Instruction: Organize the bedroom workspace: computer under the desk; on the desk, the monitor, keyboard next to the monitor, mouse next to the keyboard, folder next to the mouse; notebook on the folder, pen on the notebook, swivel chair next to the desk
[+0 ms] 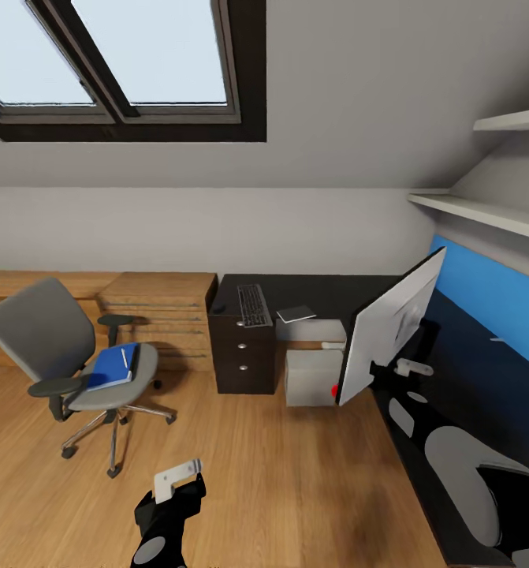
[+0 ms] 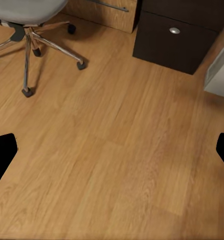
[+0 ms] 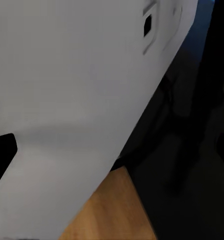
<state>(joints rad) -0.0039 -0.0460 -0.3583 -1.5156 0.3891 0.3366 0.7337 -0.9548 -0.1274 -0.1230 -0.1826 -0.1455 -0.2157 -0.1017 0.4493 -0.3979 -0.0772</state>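
Note:
The monitor [image 1: 392,322] tilts over the black desk [image 1: 335,290], silver-grey back toward me, its red-dot corner past the desk edge. My right gripper [image 1: 381,371] is open right behind it; the right wrist view has the monitor's back [image 3: 71,75] between the spread fingertips [image 3: 2,154]. The keyboard [image 1: 253,304] lies on the desk's far end, a small dark mouse [image 1: 219,308] left of it and the notebook [image 1: 296,314] right of it. The computer [image 1: 314,377] stands under the desk. On the swivel chair [image 1: 47,335] lies the blue folder [image 1: 114,365] with the pen [image 1: 124,357] on top. My left gripper [image 1: 177,480] hangs open over bare floor.
A black drawer unit [image 1: 243,359] stands under the desk's left end, and an oak dresser [image 1: 162,312] sits between it and the chair. White shelves [image 1: 485,211] hang above the blue back panel [image 1: 493,304]. Wood floor [image 2: 117,150] stretches between chair base [image 2: 29,37] and drawers [image 2: 179,40].

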